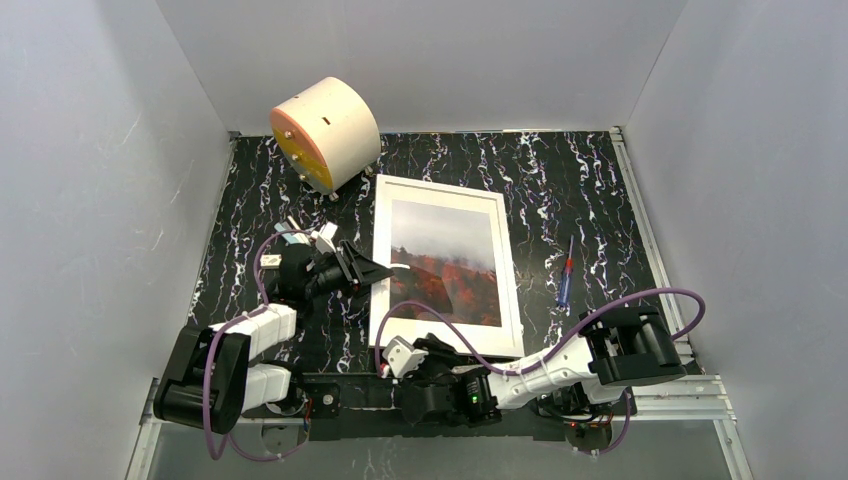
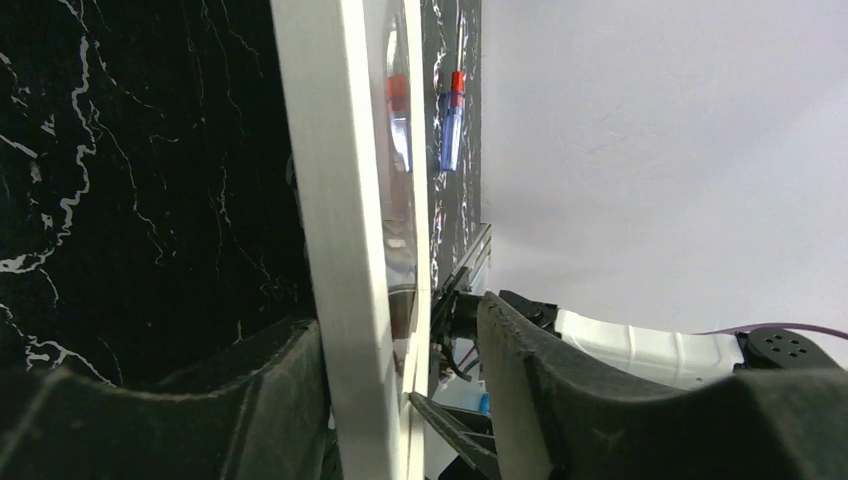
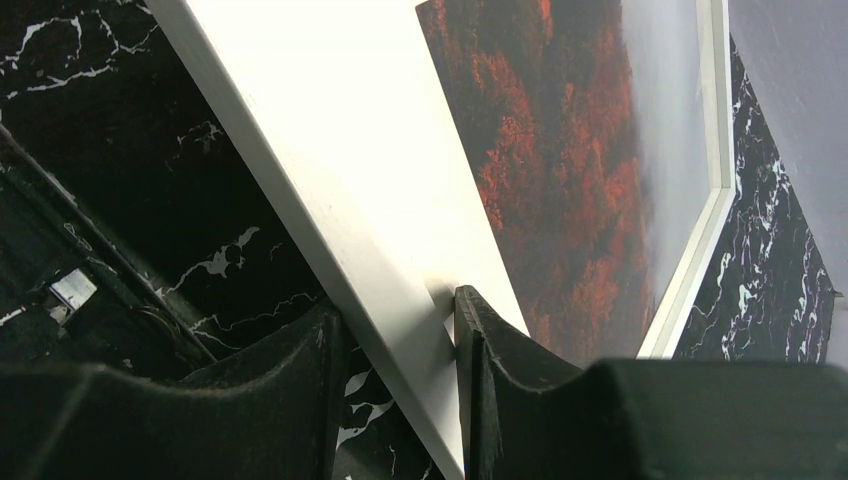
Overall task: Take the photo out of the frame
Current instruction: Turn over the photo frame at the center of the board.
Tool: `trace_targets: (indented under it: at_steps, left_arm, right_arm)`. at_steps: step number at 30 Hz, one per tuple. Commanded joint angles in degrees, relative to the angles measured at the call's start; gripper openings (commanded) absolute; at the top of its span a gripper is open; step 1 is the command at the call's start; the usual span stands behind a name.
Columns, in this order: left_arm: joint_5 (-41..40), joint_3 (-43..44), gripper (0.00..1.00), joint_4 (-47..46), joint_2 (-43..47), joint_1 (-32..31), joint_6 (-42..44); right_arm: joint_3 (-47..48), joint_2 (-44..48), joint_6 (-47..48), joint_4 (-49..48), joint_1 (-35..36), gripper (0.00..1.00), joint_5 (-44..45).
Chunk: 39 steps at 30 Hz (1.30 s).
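From above, you are looking at the frame (image 1: 440, 189) held up over the black marbled table (image 1: 580, 190), with the photo (image 1: 445, 265) sitting inside it, mist end away from the arms. The left gripper (image 1: 372, 268) is reaching the frame's left edge and the right gripper (image 1: 425, 345) is meeting its near left corner. A cream cylinder (image 1: 335, 130) is standing at the far left and a screwdriver (image 1: 566, 278) is lying to the right of the frame. Any marking on them is too small to read.

In the left wrist view, you are seeing the frame (image 2: 340, 200) passing between the jaws of the left gripper (image 2: 400, 320). They are standing apart: one finger (image 2: 285, 390) is against the edge, and the other is off it.

In the right wrist view, the right gripper (image 3: 395, 310) is clamping the frame's (image 3: 330, 130) white border, with the photo (image 3: 570, 170) lying just beyond its fingers (image 3: 490, 350).
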State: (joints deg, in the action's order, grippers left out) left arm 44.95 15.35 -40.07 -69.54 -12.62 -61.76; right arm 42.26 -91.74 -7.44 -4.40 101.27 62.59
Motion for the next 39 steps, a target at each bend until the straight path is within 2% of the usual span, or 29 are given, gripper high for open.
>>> trace_targets:
  at_steps: [1,7,9,14,17,21,31,39]
  left_arm:
    - [1.6,-0.2,0.45,-1.9,1.2,-0.5,0.1]
    - [0.9,-0.1,0.31,-1.7,1.3,-0.5,0.9]
    - [0.8,0.1,0.3,-1.2,1.2,-0.5,1.4]
    - [0.3,1.0,0.37,1.5,1.3,-0.5,3.2]
    - [-0.2,1.5,0.47,2.0,1.1,-0.5,3.4]
    - [-0.7,1.8,0.52,2.0,0.2,-0.5,3.8]
    - [-1.8,3.4,0.54,1.1,-2.7,-1.4,4.1]
    - [-1.7,4.5,0.51,-0.8,-3.2,-1.6,3.0]
  right_arm:
    - [1.2,2.8,-7.0,-7.2,0.2,0.33,1.2]
    - [2.0,2.5,-7.4,-6.6,0.2,0.33,1.2]
    - [2.1,2.5,-7.8,-6.3,0.2,0.33,1.1]
    - [1.7,3.3,-8.0,-6.5,0.2,0.33,1.3]
    - [1.2,3.8,-8.0,-6.7,0.2,0.33,1.5]
    - [1.1,4.2,-8.8,-6.6,0.2,0.33,1.6]
    - [1.2,3.5,-8.7,-7.2,0.2,0.33,1.5]
    - [1.3,3.2,-8.2,-8.0,0.2,0.33,1.0]
